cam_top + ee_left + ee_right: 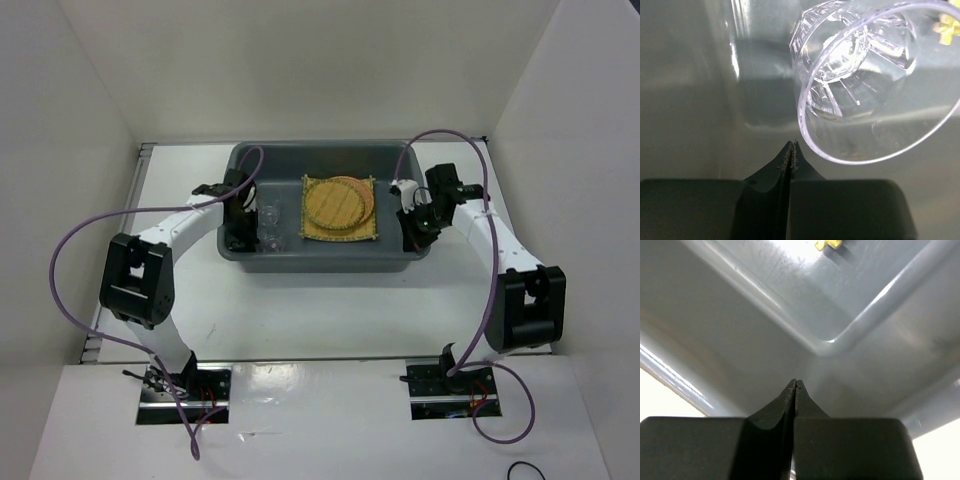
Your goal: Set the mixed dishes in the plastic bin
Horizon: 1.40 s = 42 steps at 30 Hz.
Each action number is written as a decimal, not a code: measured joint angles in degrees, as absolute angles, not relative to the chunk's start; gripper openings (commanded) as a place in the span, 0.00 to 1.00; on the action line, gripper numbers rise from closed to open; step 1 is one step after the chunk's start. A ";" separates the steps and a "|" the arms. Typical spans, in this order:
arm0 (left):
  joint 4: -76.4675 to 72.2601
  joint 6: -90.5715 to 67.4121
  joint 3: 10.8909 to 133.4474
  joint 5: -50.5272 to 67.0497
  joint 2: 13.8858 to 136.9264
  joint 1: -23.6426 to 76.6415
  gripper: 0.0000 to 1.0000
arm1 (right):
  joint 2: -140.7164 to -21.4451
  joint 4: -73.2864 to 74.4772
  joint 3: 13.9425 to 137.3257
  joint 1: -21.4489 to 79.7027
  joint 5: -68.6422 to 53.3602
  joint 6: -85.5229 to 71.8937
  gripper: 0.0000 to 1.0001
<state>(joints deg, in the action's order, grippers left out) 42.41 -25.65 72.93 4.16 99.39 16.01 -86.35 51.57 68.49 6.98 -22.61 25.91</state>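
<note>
**Overhead view.** One dark grey plastic bin (320, 262), rectangular with rounded corners and a rolled rim, stands at centre frame on a white table (320, 320). It holds five dishes. One square yellow woven mat (314, 233), with small tufts at its corners, lies flat on the bin floor right of centre. Two round woven discs are stacked on it: the yellow-tan disc (333, 203) lies uppermost with its striped weave showing, and the orange-brown disc (370, 198) lies beneath, visible only as a crescent at the right. Two clear glass cups (270, 213) sit left of the mat, one above the other in the frame and just beside each other. Two arms reach in from the lower corners of the frame, each trailing one purple cable (68, 255). The left gripper (239, 215) is at the left end of the bin, next to the cups, and the right gripper (413, 226) is at the right end, beside the mat. **Left wrist view.** The two black fingertips (788, 157) are pressed together with nothing between them. One cup fills the upper right of the frame, smooth-walled with ribs moulded radially in its base and its round mouth facing the camera. Whether it touches the tips cannot be told. **Right wrist view.** The fingertips (790, 396) are likewise clenched on nothing, pointing at a rounded inner corner of the glossy bin.
</note>
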 measured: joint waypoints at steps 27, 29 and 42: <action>45.01 -27.94 74.30 -1.34 78.56 6.90 0.91 | -128.73 56.49 116.03 27.38 -30.50 22.17 0.00; 45.65 -28.77 72.75 -1.21 76.29 5.89 0.92 | -128.81 56.38 118.69 28.38 -30.79 22.11 0.00; 48.58 -28.51 71.46 -0.80 73.45 2.50 0.92 | -138.30 55.90 131.00 34.22 -30.22 21.21 0.00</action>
